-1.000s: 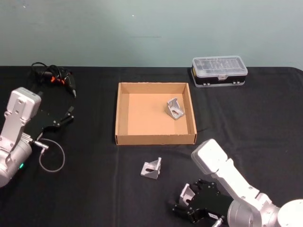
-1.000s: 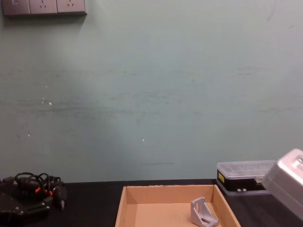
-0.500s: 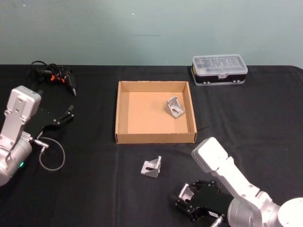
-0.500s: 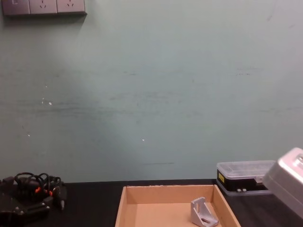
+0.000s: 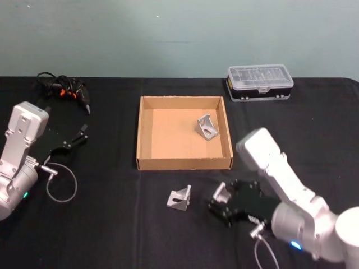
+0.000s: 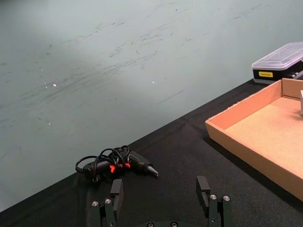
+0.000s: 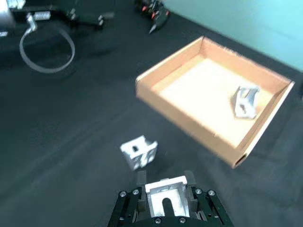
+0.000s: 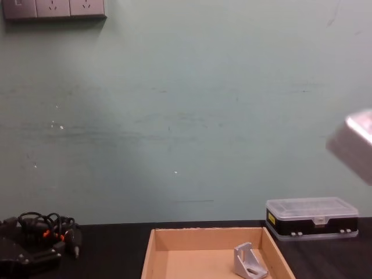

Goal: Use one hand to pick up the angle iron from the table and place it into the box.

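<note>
My right gripper (image 5: 220, 198) hangs over the black table (image 5: 112, 230) just in front of the tan box (image 5: 184, 164), shut on a silver angle iron (image 5: 221, 191). The right wrist view has that held angle iron (image 7: 164, 195) between the jaws. A second angle iron (image 5: 179, 198) lies on the table to the left of the gripper, also seen in the right wrist view (image 7: 138, 151). A third angle iron (image 5: 207, 128) rests inside the box at its right side. My left gripper (image 5: 78, 136) is open and parked at the far left.
A black case with a clear lid (image 5: 259, 83) stands behind the box to the right. A black tool with coiled cable (image 5: 64, 91) lies at the back left. A grey cable loop (image 5: 60, 185) hangs by the left arm.
My right gripper has risen from the table's front edge and moved toward the box, carrying the angle iron. The left arm has stayed still.
</note>
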